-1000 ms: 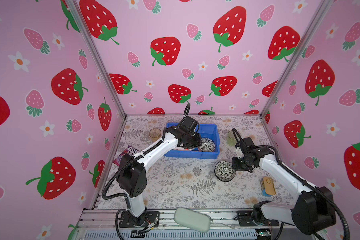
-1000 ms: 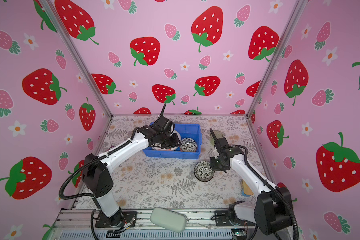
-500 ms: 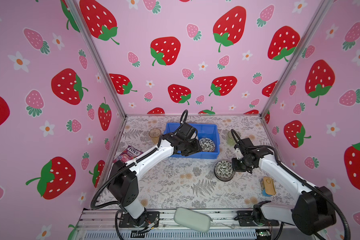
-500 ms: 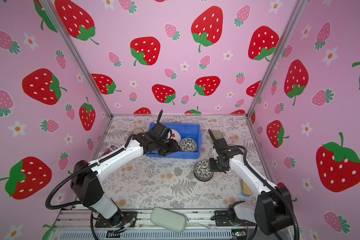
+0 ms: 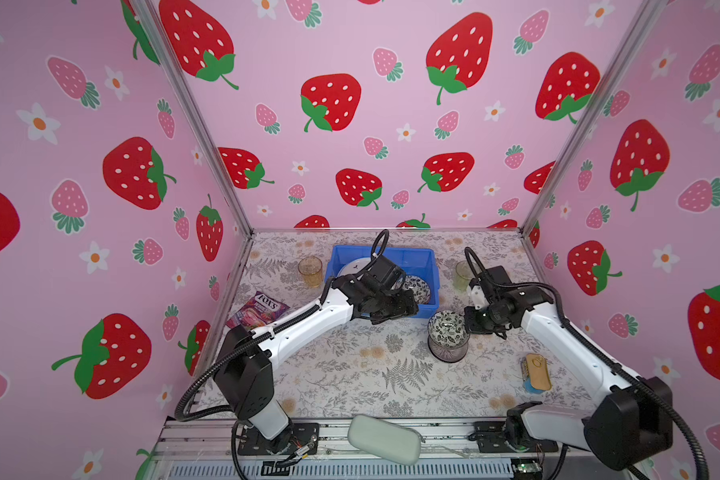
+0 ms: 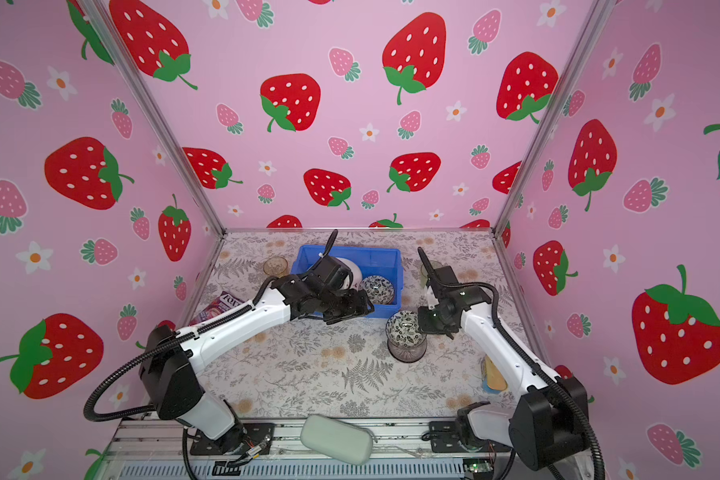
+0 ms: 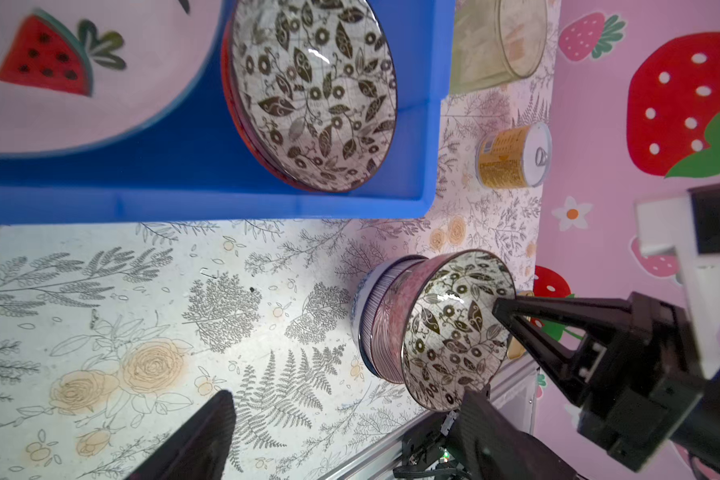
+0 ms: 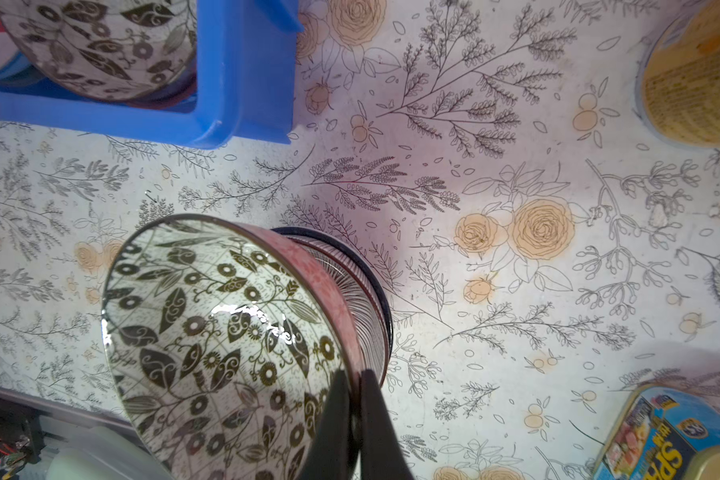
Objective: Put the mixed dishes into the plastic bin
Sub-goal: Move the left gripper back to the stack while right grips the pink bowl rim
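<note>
The plastic bin [image 5: 430,308] [image 6: 396,286] [image 7: 208,199] [image 8: 242,83] is blue and holds a watermelon plate [image 5: 352,268] [image 7: 59,83] and a leaf-patterned bowl [image 5: 418,286] [image 6: 377,289] [image 7: 312,95]. My left gripper [image 5: 395,309] [image 6: 350,309] [image 7: 348,395] hangs open and empty just in front of the bin's front wall. My right gripper [image 5: 472,324] [image 6: 427,322] [image 8: 352,374] is shut on the rim of a black-white bowl [image 5: 447,326] [image 6: 406,328] [image 7: 454,328] [image 8: 225,336], tilted atop stacked bowls [image 5: 447,353] [image 8: 362,291]. An amber tumbler [image 5: 310,270] [image 6: 275,266] and a green tumbler [image 5: 462,274] [image 7: 495,41] flank the bin.
A purple candy bag [image 5: 258,309] lies at the left edge. A grey-green pouch [image 5: 383,438] rests on the front rail. A yellow can [image 7: 514,156] [image 8: 695,79] and a blue tin [image 5: 537,372] [image 8: 674,436] lie by the right arm. Pink walls enclose three sides.
My left gripper opened and drew back out of the bin to its front, leaving a bowl inside. My right gripper shut on the black-white bowl's rim and tipped it up.
</note>
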Robot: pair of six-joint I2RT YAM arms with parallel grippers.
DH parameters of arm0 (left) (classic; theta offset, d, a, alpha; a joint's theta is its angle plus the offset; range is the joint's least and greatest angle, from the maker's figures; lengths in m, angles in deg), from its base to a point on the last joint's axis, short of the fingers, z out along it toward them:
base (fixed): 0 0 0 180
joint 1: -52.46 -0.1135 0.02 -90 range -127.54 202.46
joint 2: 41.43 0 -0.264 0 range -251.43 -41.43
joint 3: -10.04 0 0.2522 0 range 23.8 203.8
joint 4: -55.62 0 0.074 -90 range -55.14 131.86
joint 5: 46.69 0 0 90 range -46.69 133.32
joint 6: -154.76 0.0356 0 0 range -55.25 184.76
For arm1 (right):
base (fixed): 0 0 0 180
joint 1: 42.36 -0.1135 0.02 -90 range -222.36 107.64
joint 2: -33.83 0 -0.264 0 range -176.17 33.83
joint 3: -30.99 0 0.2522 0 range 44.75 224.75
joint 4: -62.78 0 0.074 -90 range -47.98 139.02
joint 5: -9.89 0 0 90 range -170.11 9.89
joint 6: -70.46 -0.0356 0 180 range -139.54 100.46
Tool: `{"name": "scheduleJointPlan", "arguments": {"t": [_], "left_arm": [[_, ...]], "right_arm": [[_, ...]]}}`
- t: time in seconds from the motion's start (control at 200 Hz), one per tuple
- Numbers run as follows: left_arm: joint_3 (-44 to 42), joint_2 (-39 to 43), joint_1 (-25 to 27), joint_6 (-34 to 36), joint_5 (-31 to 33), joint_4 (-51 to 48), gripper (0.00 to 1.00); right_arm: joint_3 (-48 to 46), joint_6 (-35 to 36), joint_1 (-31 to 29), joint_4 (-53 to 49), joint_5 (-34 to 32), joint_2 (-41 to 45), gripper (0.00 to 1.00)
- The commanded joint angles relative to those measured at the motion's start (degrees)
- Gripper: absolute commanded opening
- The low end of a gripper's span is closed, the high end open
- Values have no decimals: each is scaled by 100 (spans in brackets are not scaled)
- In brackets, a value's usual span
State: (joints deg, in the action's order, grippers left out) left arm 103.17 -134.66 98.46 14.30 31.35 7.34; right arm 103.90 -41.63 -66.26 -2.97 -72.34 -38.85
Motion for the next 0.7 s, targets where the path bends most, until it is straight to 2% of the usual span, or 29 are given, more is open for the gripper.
{"name": "scheduleJointPlan", "arguments": {"t": [0.0, 0.155, 0.295, 0.695], "left_arm": [[264, -182, 214, -153, 138, -36, 88], [578, -559, 436, -171, 122, 7, 87], [928, -914, 552, -115, 89, -33, 82], [1272, -1320, 605, 29, 183, -283, 54]], "right_arm": [[319, 129, -27, -221, 259, 85, 3], [497, 179, -27, -311, 432, 78, 3], [559, 178, -27, -292, 627, 105, 3], [818, 222, -71, -261, 779, -31, 3]]}}
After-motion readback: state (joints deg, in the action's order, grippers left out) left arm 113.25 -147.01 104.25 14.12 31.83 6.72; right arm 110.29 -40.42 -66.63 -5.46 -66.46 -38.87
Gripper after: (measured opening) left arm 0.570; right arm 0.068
